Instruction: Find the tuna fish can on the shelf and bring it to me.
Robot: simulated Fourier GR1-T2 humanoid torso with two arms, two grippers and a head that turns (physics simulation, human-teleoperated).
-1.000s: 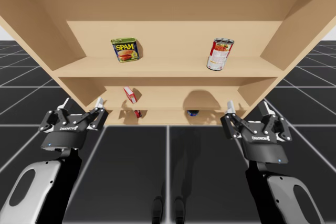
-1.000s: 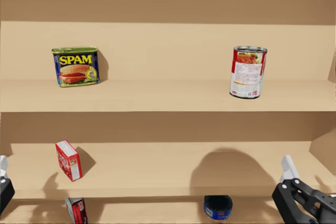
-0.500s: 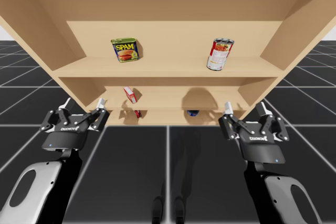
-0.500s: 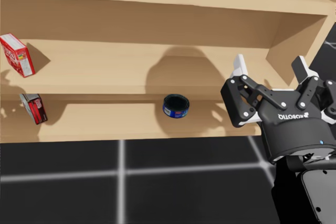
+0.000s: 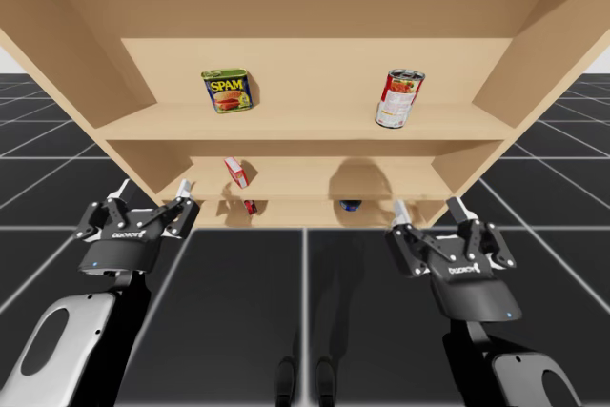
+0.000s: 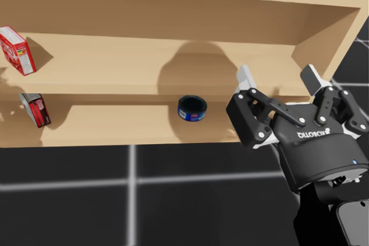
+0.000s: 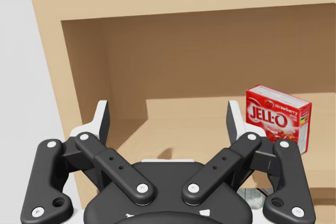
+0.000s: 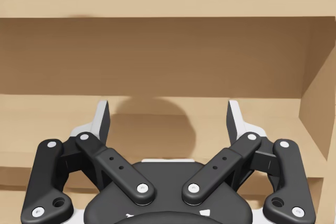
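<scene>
The tuna can (image 6: 192, 108) is a small, low blue round can on the bottom shelf; in the high view the tuna can (image 5: 350, 204) sits in shadow under the middle shelf. My right gripper (image 6: 278, 79) hangs open in front of the shelf, to the right of the can and apart from it. In the high view my right gripper (image 5: 428, 209) is right of the can, and in its wrist view my right gripper (image 8: 168, 114) holds nothing. My left gripper (image 5: 152, 188) is open at the shelf's left end, and my left gripper (image 7: 168, 114) is empty too.
A red box (image 7: 278, 119) stands tilted on the middle shelf, ahead and to the right of my left gripper. A second red box (image 6: 34, 109) sits on the bottom shelf. On the top shelf (image 5: 305, 126) are a blue-yellow rectangular can (image 5: 227, 91) and a tall red-white can (image 5: 398, 98).
My head has turned down and to the right, bringing the bottom shelf and right gripper into view. My right gripper has moved left and down, nearer the blue can.
</scene>
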